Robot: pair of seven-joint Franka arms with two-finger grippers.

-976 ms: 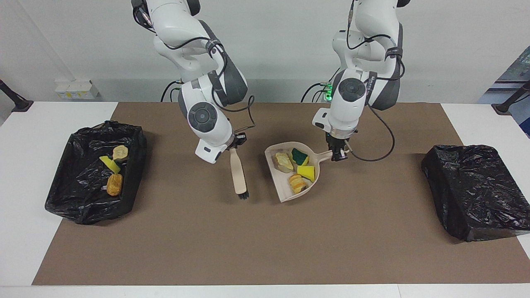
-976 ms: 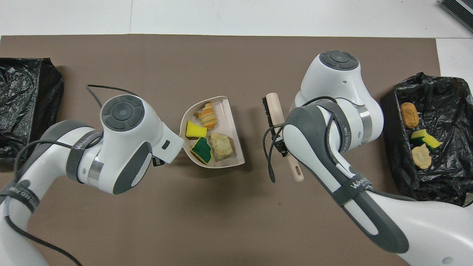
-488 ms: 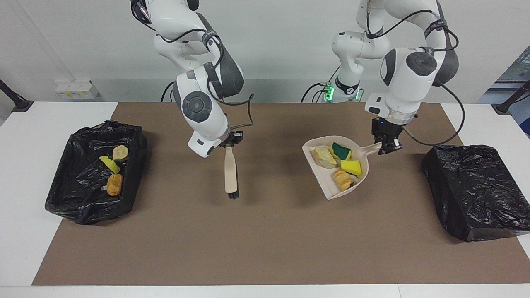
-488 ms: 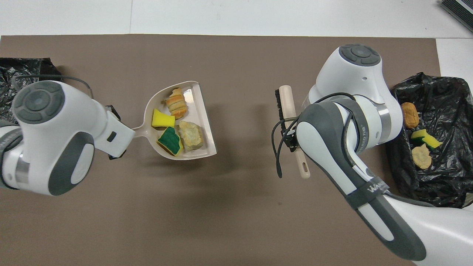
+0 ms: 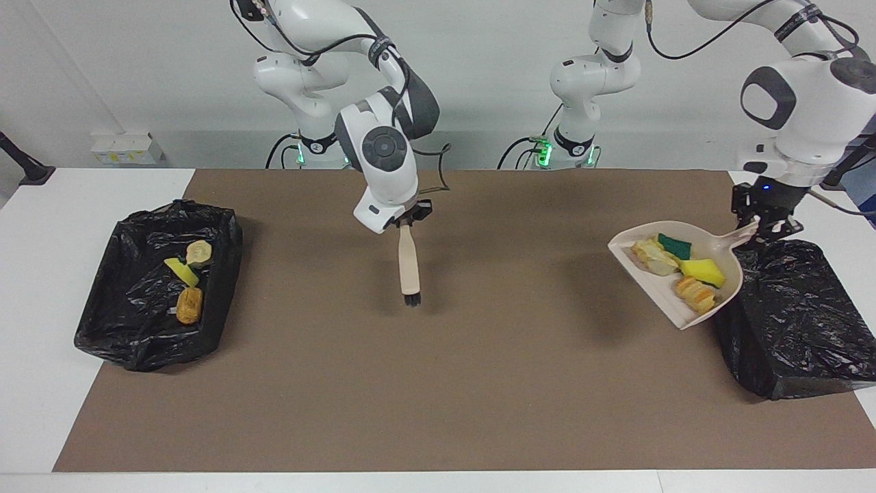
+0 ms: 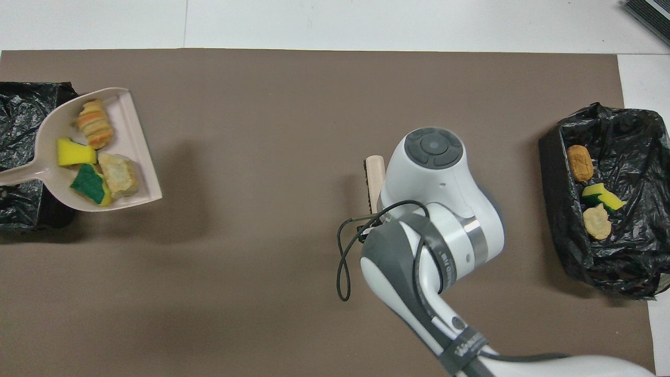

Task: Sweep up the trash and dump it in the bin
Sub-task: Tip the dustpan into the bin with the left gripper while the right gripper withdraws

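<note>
— Up on the raised dustpan [image 5: 684,311], what's riding?
— Four scraps of trash [image 5: 677,266]; three more lie in the bin [image 5: 102,322] at the right arm's end.
— Who carries the pan?
— The left gripper [image 5: 761,226], clamped on its handle, at the edge of the other bin [image 5: 794,329].
— And the right gripper [image 5: 408,220]?
— Closed on the brush [image 5: 409,263], bristles down over the mat [image 5: 438,383].

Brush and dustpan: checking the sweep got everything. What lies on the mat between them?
Nothing: between the brush and the dustpan the brown mat is bare in both views.
</note>
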